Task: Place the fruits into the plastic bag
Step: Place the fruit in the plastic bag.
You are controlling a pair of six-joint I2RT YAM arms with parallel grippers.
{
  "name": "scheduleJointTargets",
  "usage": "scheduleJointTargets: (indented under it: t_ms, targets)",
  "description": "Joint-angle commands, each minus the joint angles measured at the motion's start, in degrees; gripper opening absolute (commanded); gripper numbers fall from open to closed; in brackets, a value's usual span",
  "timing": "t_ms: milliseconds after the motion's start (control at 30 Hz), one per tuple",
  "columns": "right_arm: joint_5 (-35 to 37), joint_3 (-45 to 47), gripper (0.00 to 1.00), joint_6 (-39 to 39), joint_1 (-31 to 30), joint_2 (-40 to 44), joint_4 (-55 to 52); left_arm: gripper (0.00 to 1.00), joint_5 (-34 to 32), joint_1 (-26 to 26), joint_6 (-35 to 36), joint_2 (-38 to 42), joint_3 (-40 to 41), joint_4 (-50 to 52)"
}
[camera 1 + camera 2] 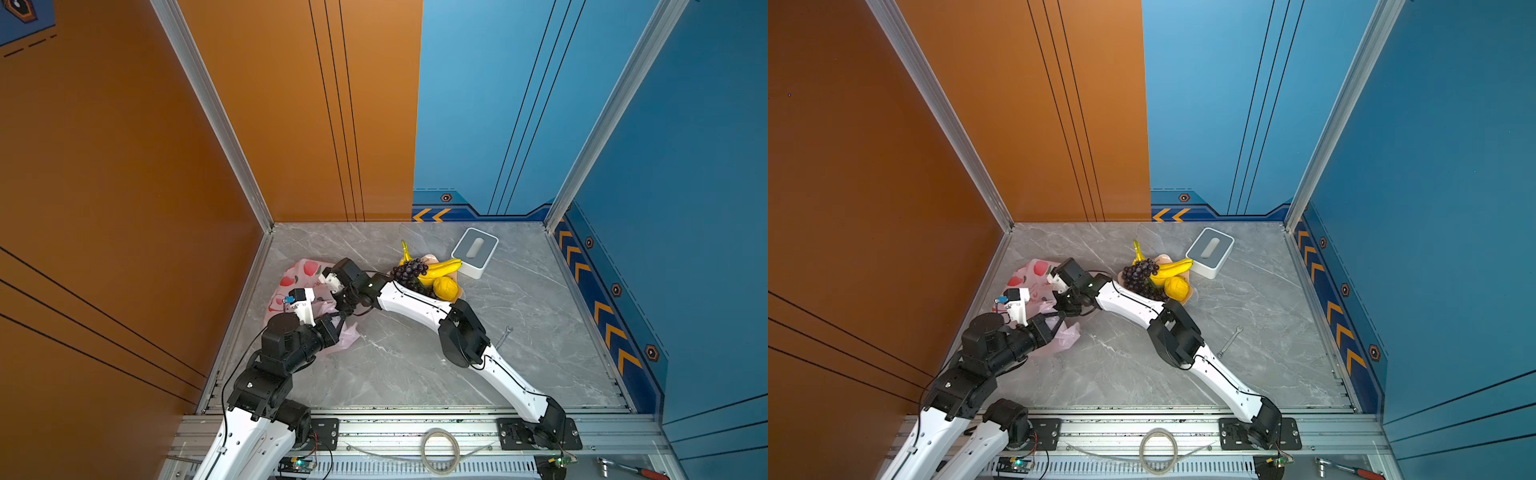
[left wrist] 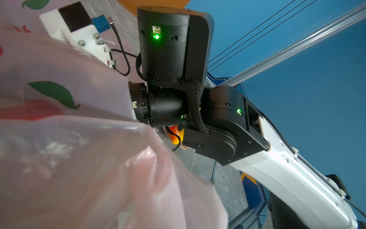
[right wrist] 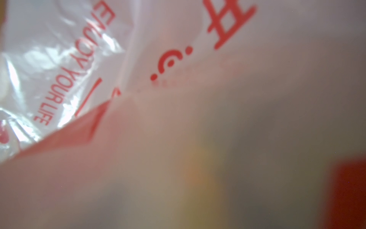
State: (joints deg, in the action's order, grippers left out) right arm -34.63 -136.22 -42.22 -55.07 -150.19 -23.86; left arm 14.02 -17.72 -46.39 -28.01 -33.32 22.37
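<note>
Where the left pincer [image 1: 340,322] meets the bag [image 1: 297,270], it is clenched on the pink film. The right pincer [image 1: 347,306], just beside it, sits among the bag's folds. Its jaws are hidden, so their state cannot be told. Behind the right pincer, well apart from the bag, grapes [image 1: 409,270], bananas [image 1: 442,268] and a lemon [image 1: 445,288] rest on the plate [image 1: 431,258].

Pale-pink plastic bag [image 3: 158,123] spread across the frame, red lettering [image 3: 65,79] "ENJOY YOUR LIFE" printed on it, blurred yellow-green patch [image 3: 200,178] seen through it, red block [image 3: 348,194] at one edge.
</note>
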Motion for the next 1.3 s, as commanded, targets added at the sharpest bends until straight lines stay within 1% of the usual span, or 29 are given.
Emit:
scheduleJointTargets:
  t_ms: [0, 200, 500, 700, 833, 1100, 1267]
  targets:
    - [0.9, 1.2, 0.84, 1.5, 0.2, 2.1, -0.2, 0.00, 1.2, 0.7, 0.2, 0.4, 0.9, 0.4]
    - [4.3, 3.8, 0.85, 4.5, 0.8, 6.1, -4.8, 0.00, 1.5, 1.4, 0.1, 0.0, 1.0, 0.1]
    - [12.3, 13.3, 0.86, 9.8, 1.9, 15.8, -10.4, 0.00, 1.2, 1.9, 0.2, 0.8, 1.1, 1.3]
    - [15.9, 17.9, 0.86, 12.6, 2.5, 20.8, -13.6, 0.00, 1.1, 2.2, 0.1, 1.2, 1.1, 1.6]
    - [17.0, 20.4, 0.86, 13.7, 2.8, 23.9, -14.3, 0.00, 1.1, 2.3, 0.1, 1.3, 1.1, 1.6]
    - [19.6, 22.7, 0.86, 15.0, 2.5, 29.4, -18.0, 0.00, 1.1, 2.6, 0.1, 1.3, 1.6, 1.5]
    - [17.3, 26.7, 0.86, 15.7, 2.3, 35.1, -18.3, 0.00, 1.4, 2.9, -0.1, 1.0, 1.8, 0.9]
